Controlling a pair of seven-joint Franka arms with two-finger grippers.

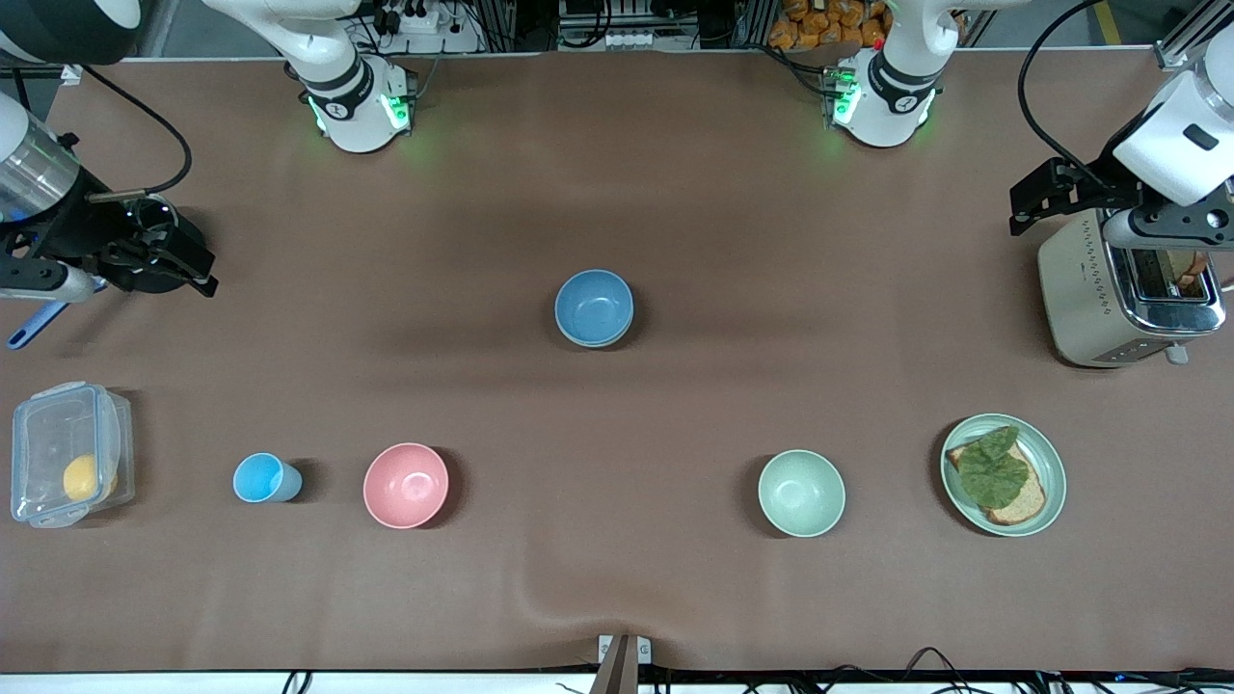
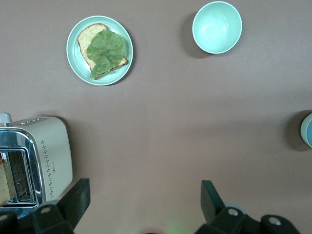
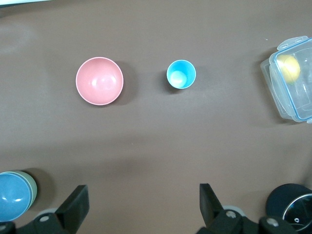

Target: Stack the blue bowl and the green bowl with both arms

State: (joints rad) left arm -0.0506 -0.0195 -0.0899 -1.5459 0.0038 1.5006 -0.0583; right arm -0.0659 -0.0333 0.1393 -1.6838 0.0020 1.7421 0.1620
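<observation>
My blue bowl (image 1: 594,306) already nests in a green bowl (image 3: 32,186); my left claw (image 2: 141,197) and right claw (image 3: 139,202) hang open, parked at the bench (image 1: 675,193) ends.

Toaster (image 1: 1109,289) side: a small dark marking stands there, but it cannot be read.
Bowls, cup, plate: no text on them.
Robot bases: no label that can be read.
Readable text: none.

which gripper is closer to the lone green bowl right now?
Left. The left gripper is open above the toaster at the left arm's end, the same end as the green bowl. The right gripper is open at the right arm's end, much farther off.
</observation>
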